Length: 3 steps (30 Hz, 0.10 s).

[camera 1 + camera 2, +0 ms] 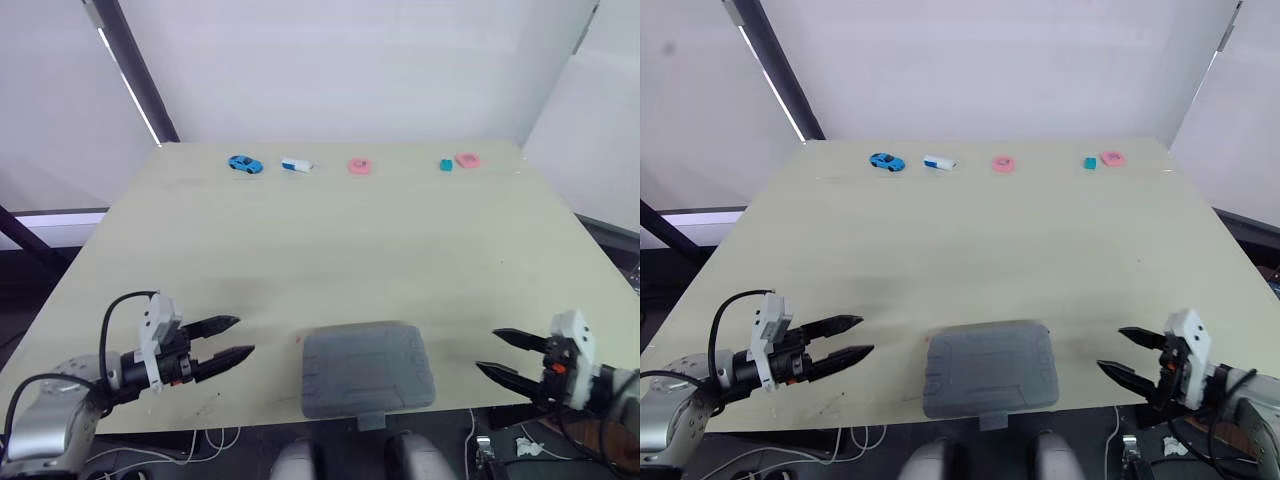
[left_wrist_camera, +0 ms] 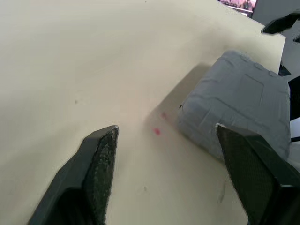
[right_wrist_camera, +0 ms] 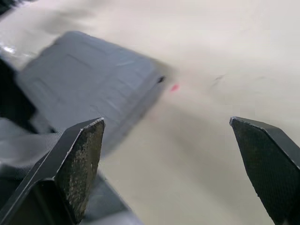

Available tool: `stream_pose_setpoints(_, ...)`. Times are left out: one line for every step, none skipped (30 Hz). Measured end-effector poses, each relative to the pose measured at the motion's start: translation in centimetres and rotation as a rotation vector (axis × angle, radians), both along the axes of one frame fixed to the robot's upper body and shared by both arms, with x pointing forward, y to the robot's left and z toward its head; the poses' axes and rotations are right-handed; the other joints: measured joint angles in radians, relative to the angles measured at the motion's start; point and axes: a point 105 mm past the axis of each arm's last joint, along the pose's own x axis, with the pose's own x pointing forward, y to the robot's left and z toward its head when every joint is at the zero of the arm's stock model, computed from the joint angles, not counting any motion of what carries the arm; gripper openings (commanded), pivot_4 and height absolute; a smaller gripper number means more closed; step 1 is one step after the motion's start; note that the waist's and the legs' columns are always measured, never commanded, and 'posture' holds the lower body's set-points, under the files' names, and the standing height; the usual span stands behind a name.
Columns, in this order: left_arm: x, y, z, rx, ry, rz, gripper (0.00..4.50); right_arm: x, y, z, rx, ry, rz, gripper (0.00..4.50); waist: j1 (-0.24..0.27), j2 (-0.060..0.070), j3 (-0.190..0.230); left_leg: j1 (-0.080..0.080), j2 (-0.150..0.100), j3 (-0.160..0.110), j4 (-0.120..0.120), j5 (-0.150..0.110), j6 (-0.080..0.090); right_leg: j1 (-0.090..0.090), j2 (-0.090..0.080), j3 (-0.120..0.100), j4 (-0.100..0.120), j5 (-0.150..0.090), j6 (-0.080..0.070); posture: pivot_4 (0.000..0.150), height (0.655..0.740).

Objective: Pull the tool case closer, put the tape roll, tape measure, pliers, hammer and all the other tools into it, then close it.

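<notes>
A grey tool case lies shut at the near edge of the table, its latch tab hanging over the edge. My left gripper is open a short way left of the case, fingers pointing at it. My right gripper is open just right of the case, pointing at it too. Both are empty. In the left wrist view the case sits beyond the fingers; in the right wrist view the case lies ahead of the fingertips.
Along the far edge of the table lie small items: a blue toy car, a white and blue piece, a pink ring, a teal block and a pink piece.
</notes>
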Motion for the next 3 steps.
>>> stream_pose_setpoints(0.00,0.07,-0.03,0.005,0.000,0.005,4.47,-0.04,-0.07,0.04,-0.004,-0.007,-0.002,4.50,0.000,0.000,0.000,0.000,0.000,0.000,0.000,0.000,0.000,0.000,0.000,0.000,0.000,0.000,0.000,0.150,0.7400)
stream_pose_setpoints(-0.01,0.31,-0.12,0.019,-0.003,0.021,4.47,-0.28,-0.35,-0.11,-0.010,-0.015,-0.009,4.50,0.002,0.000,0.000,0.000,0.000,0.000,0.000,0.000,0.000,0.000,-0.001,0.000,0.000,0.000,0.000,0.150,0.7400)
stream_pose_setpoints(0.02,0.49,-0.20,0.042,-0.015,0.029,4.47,-0.39,-0.62,-0.30,-0.013,-0.018,-0.017,4.50,0.003,0.000,0.000,0.000,0.000,0.000,0.000,0.000,0.000,0.000,-0.001,0.000,0.000,0.000,0.000,0.150,0.7400)
